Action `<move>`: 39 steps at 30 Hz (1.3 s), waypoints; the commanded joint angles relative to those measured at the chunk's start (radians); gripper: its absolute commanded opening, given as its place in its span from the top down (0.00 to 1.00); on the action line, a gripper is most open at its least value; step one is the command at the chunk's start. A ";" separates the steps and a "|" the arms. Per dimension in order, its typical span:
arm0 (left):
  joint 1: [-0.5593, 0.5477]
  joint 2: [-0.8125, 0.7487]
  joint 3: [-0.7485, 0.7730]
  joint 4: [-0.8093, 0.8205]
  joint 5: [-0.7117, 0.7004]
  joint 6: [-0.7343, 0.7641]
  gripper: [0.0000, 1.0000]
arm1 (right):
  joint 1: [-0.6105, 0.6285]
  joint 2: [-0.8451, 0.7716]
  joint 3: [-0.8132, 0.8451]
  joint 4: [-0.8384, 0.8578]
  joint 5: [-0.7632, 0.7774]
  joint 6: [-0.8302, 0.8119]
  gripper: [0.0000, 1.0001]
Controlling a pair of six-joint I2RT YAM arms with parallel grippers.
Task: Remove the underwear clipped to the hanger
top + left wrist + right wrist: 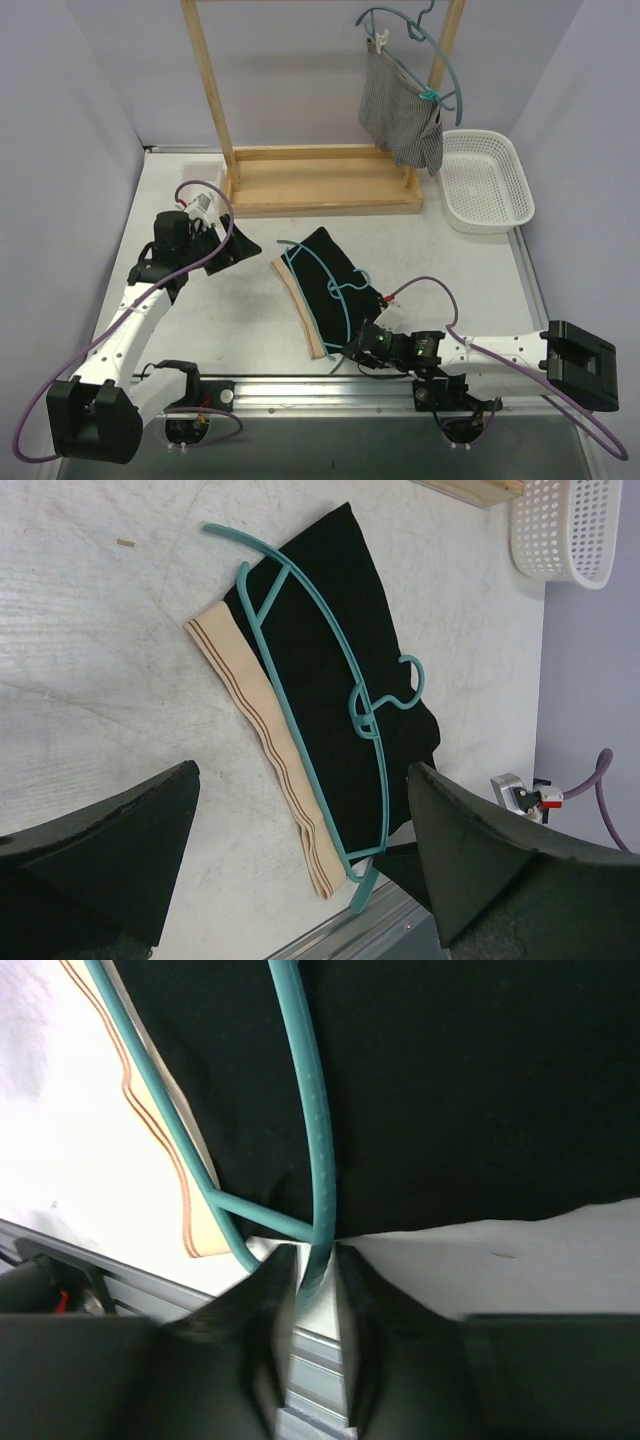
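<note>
black briefs (330, 265): matte cloth, flat on tabletop (180, 200), just ahead of right gripper (308, 1260); wavy tan waistband (255, 715) with thin brown stripes
hanger (312, 1110): thin teal plastic rod, curved, lying on black briefs
right gripper: nearly closed, pinching the hanger's end at the cloth's near edge
left gripper (300, 780): wide open, empty, above tabletop, briefs ahead of it
grey briefs (400, 115): fine-striped, far beyond both grippers, clipped to second hanger (440, 60) on wooden rack (215, 90)
basket (490, 180): white plastic lattice
top view only: grey briefs
right wrist only: the pinch
</note>
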 commanded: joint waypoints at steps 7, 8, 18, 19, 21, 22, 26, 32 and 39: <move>-0.001 -0.033 -0.027 0.027 0.029 0.008 0.06 | 0.011 -0.108 0.011 -0.249 0.009 -0.039 1.00; -0.001 -0.034 -0.027 0.027 0.029 0.006 0.06 | 0.011 -0.115 0.040 -0.259 0.018 -0.053 1.00; 0.002 -0.054 0.033 -0.029 0.007 0.021 0.06 | 0.010 0.059 0.484 -0.632 0.311 -0.294 1.00; 0.000 -0.057 0.043 -0.029 0.006 0.021 0.06 | 0.010 0.085 0.512 -0.662 0.335 -0.307 1.00; 0.000 -0.056 0.060 -0.038 -0.008 0.031 0.06 | 0.011 0.156 0.557 -0.720 0.395 -0.323 1.00; -0.001 -0.057 0.075 -0.050 -0.017 0.037 0.06 | 0.010 0.176 0.589 -0.736 0.412 -0.329 1.00; -0.006 -0.080 0.119 -0.053 -0.042 0.051 0.06 | 0.011 0.224 0.640 -0.762 0.463 -0.352 1.00; -0.055 -0.051 0.093 -0.016 -0.056 0.041 0.06 | 0.005 0.182 0.675 -0.754 0.483 -0.356 1.00; -0.125 -0.062 0.004 0.161 -0.080 -0.050 0.06 | 0.002 0.120 0.681 -0.679 0.441 -0.375 1.00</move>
